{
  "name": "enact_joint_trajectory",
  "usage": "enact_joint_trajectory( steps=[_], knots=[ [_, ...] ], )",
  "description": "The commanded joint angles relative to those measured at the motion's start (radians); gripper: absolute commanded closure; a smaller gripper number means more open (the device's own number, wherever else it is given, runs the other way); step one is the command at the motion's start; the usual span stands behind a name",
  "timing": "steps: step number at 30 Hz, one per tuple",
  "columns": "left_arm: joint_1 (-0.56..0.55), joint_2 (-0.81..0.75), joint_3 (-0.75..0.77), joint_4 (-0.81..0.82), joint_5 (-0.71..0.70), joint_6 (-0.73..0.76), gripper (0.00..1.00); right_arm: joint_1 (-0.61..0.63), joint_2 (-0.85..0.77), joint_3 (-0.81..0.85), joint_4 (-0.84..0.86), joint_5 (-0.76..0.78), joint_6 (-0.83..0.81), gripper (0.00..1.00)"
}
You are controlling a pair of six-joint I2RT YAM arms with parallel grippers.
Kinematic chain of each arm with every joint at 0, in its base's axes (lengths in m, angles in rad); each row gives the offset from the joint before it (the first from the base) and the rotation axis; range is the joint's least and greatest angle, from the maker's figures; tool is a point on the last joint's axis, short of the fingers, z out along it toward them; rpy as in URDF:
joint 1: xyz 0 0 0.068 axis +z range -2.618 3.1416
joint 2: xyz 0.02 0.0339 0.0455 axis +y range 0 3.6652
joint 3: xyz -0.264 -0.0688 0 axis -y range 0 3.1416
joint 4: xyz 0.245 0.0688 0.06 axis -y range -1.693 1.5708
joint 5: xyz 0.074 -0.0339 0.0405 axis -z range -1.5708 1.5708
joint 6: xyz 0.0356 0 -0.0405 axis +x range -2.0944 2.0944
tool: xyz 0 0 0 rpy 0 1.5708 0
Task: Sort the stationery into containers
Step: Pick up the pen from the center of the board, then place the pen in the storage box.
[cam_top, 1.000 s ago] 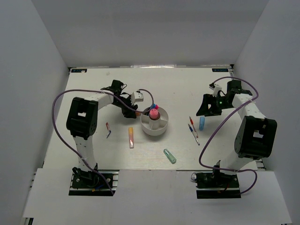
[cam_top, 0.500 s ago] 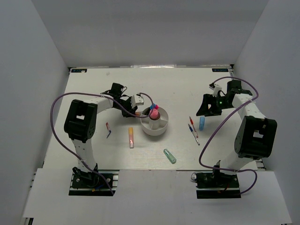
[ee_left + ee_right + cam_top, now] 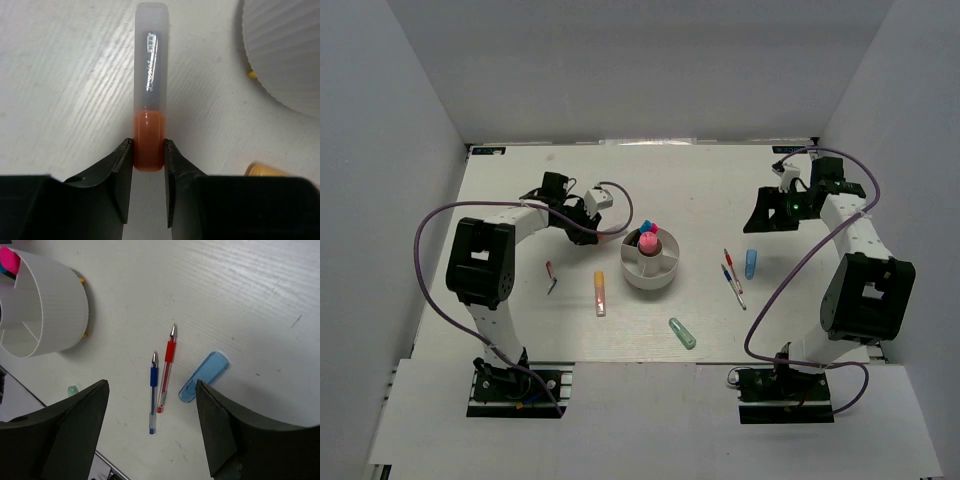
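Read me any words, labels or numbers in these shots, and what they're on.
White print on the clear-capped orange plastic highlighter gripped by the left hand: too blurred to read.
Small teal left-corner sticker and right-corner sticker on the white table: too small to read.
No other text.

**Bench and surroundings**

A white bench [image 3: 520,330] with a fine, wood-like grain is enclosed by plain grey walls [image 3: 640,70] at the back and on both sides. A small teal label [image 3: 485,151] is fixed at its far left corner, and a second label [image 3: 790,149] at its far right corner. A short dark scratch [image 3: 297,321] is seen on the surface.
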Motion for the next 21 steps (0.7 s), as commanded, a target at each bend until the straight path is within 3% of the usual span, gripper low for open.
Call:
enact_joint_trajectory(
  steps=[1, 11, 15, 21],
  knots=[
    [0.023, -0.116, 0.046, 0.010, -0.021, -0.145, 1.00, 0.003, -0.077, 0.068, 0.073, 0.020, -0.020, 0.24],
    [0.043, -0.237, 0.184, -0.123, 0.031, -0.445, 1.00, 0.038, -0.327, 0.004, 0.330, 0.031, -0.143, 0.25],
    [0.022, -0.271, 0.250, -0.236, 0.095, -0.561, 1.00, 0.127, -0.450, -0.069, 0.473, 0.054, -0.270, 0.29],
    [0.022, -0.257, 0.305, -0.364, 0.204, -0.702, 1.00, 0.372, -0.496, -0.089, 0.542, 0.121, -0.485, 0.35]
  ],
)
